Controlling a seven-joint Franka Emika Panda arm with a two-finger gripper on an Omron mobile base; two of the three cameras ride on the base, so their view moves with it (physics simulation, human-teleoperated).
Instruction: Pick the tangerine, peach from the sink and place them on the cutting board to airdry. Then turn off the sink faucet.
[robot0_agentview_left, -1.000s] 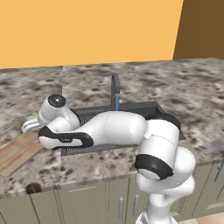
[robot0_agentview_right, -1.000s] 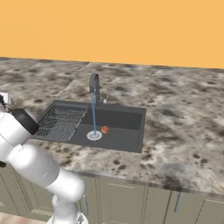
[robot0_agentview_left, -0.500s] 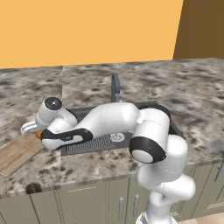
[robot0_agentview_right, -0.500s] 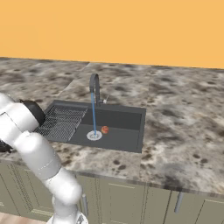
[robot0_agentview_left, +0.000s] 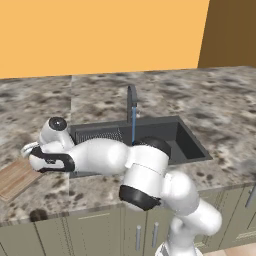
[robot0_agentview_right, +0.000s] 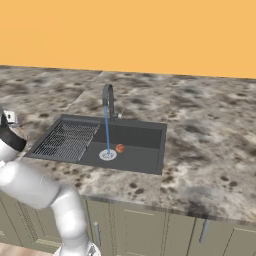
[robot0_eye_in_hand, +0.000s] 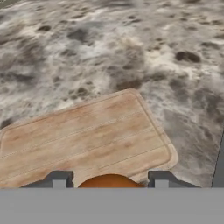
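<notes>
mottled stone counter (robot0_agentview_left: 90, 95) beneath an orange wall (robot0_agentview_left: 100, 35). from left to right we see the cutting board (robot0_eye_in_hand: 83, 135) under the gripper (robot0_eye_in_hand: 110, 180), whose fingers enclose the tangerine (robot0_eye_in_hand: 110, 181); then the sink (robot0_agentview_right: 150, 155), its sink faucet (robot0_agentview_right: 107, 100) running beside the peach (robot0_agentview_right: 120, 148).

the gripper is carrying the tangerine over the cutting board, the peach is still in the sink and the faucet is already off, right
Not quite: the faucet is on; the right base view shows a blue stream falling to the drain. The rest holds: the gripper carries the tangerine over the cutting board, and the peach lies in the sink.
</notes>
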